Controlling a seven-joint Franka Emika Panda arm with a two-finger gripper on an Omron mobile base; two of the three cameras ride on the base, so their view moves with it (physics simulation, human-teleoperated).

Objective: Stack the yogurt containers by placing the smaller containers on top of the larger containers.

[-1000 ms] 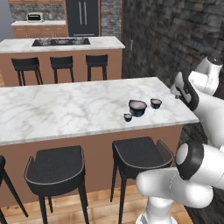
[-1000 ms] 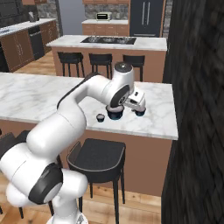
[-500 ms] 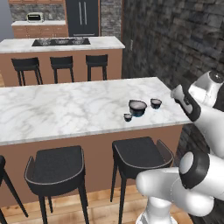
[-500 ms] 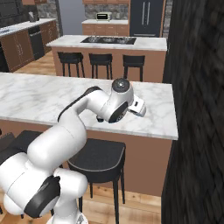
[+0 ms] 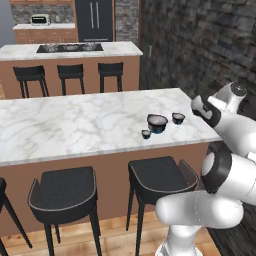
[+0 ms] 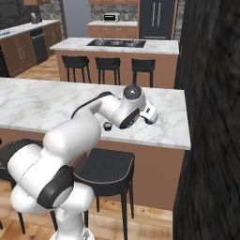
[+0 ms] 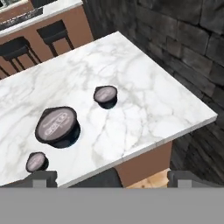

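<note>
On the marble counter (image 7: pixel 144 83) stands the larger container (image 7: pixel 57 126), a squat dark tub with a pale lid. One smaller container (image 7: pixel 106 96) sits beyond it toward the stone wall. The other smaller container (image 7: pixel 36 162) rests near the counter's front edge. The left base view shows the tub (image 5: pixel 157 123) between the two cups (image 5: pixel 178 118) (image 5: pixel 146 134). My gripper (image 7: pixel 113 178) hovers off the counter's right front corner, above and apart from all three. It is open, with its fingertips (image 7: pixel 43 177) wide apart and nothing between them. In the left base view the gripper (image 5: pixel 201 109) hangs to the right of the cups.
A dark stone wall (image 5: pixel 200 45) runs close along the counter's right end. Black stools (image 5: pixel 160 175) (image 5: pixel 65 192) stand under the front edge. A second island (image 5: pixel 70 50) with a cooktop and stools lies behind. My arm (image 6: pixel 108 108) crosses over the counter in the right base view.
The hand has turned and dipped slightly at the counter's right end. The gripper has stayed open. None of the three containers has moved.
</note>
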